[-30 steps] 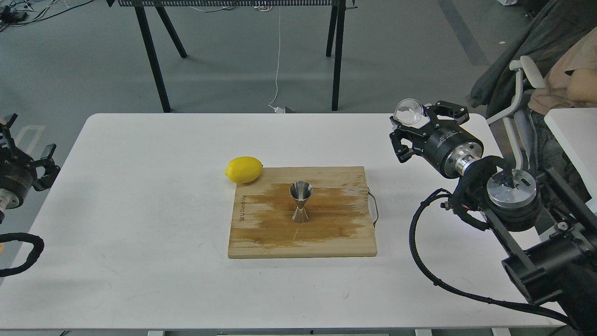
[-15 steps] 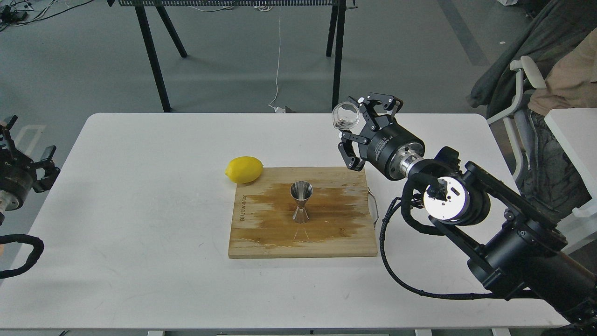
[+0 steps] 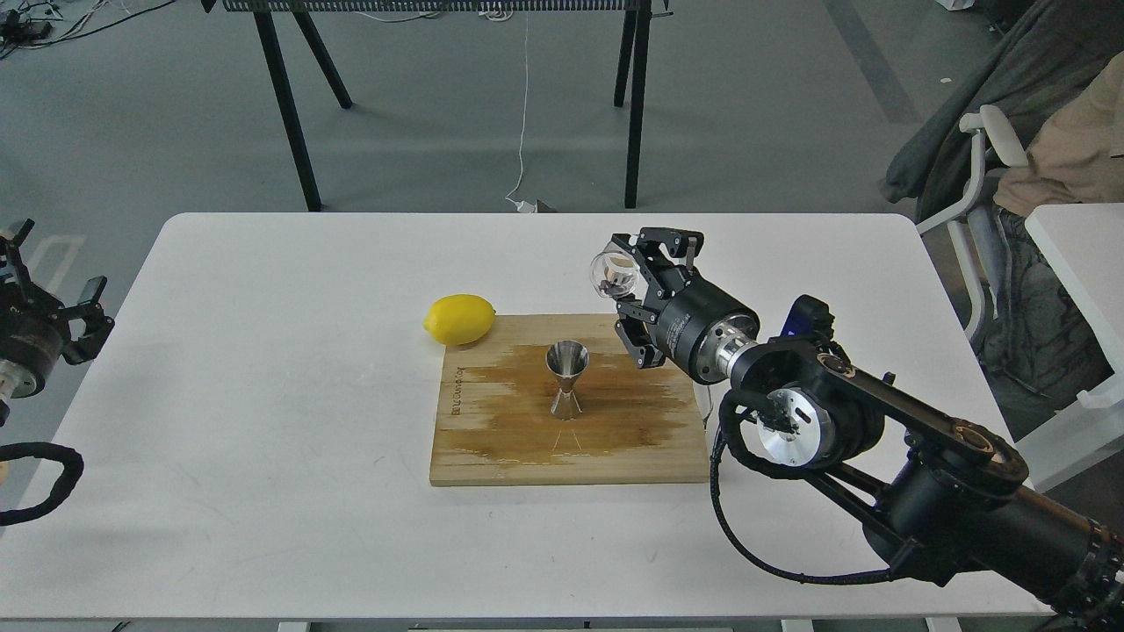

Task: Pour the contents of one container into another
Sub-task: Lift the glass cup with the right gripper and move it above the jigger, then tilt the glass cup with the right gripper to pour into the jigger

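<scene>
A small clear glass cup [image 3: 614, 272] hangs in the air, held tilted on its side in my right gripper [image 3: 630, 283], which is shut on it. It sits up and to the right of the shiny steel jigger [image 3: 566, 378], a short gap away. The hourglass-shaped jigger stands upright in the middle of a wooden cutting board [image 3: 492, 448], whose centre is darkened by a wet stain. My left gripper [image 3: 48, 294] stays at the far left edge of the view, off the table, with its fingers spread and nothing between them.
A yellow lemon [image 3: 459, 319] lies on the white table [image 3: 263, 395] touching the board's far left corner. The board has a metal handle [image 3: 702, 386] on its right side. Black trestle legs [image 3: 290, 114] stand behind the table; a chair [image 3: 983, 167] is at the right.
My right arm has swung left and lower with the glass cup, from over the table's right end to just right of the jigger. The left gripper has hardly moved.
</scene>
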